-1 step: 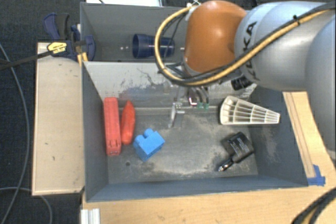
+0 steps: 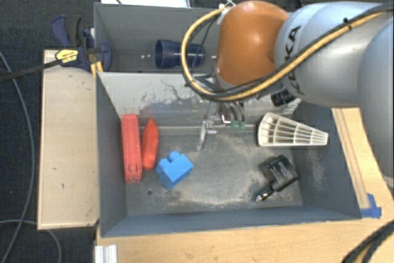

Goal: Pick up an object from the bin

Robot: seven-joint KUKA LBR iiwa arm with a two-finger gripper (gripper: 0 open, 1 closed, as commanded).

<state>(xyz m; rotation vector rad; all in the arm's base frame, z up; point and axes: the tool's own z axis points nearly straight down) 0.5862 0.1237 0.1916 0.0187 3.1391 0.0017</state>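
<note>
writing: dark letters on the grey arm (image 2: 345, 52) casing beside the orange cover (image 2: 246, 40), partly crossed by a yellow-black cable (image 2: 320, 41), only part legible, looked like "KA"
gripper: gripper (image 2: 217, 126) hung under the orange cover, low over the bare floor at the back-middle of the bin (image 2: 109, 157)
gripper state: couldn't tell if open or closed; nothing seen held in it
nearest things: orange carrot-shaped piece (image 2: 149, 143) to the gripper's left in the view, blue block (image 2: 174, 169) left and nearer the front, white ribbed cone (image 2: 289, 131) to its right; all apart from the gripper
orange piece axis: long axis ran front to back, pointed end toward the back wall
red bar (image 2: 130, 148): flat, long, lay just beside the orange piece on its left, parallel to it, close to the bin's left wall
blue block pose: notched, flat on the floor, turned at a slant, just to the right of the orange piece's near end
white cone axis: long axis ran left to right, wide end toward the gripper, narrow end toward the right wall
black plug-like thing (image 2: 278, 174): front right, in front of the cone and apart from it, lay diagonally
dark blue cup (image 2: 175, 53): on its side against the far wall, axis left to right, behind the gripper, well apart
</note>
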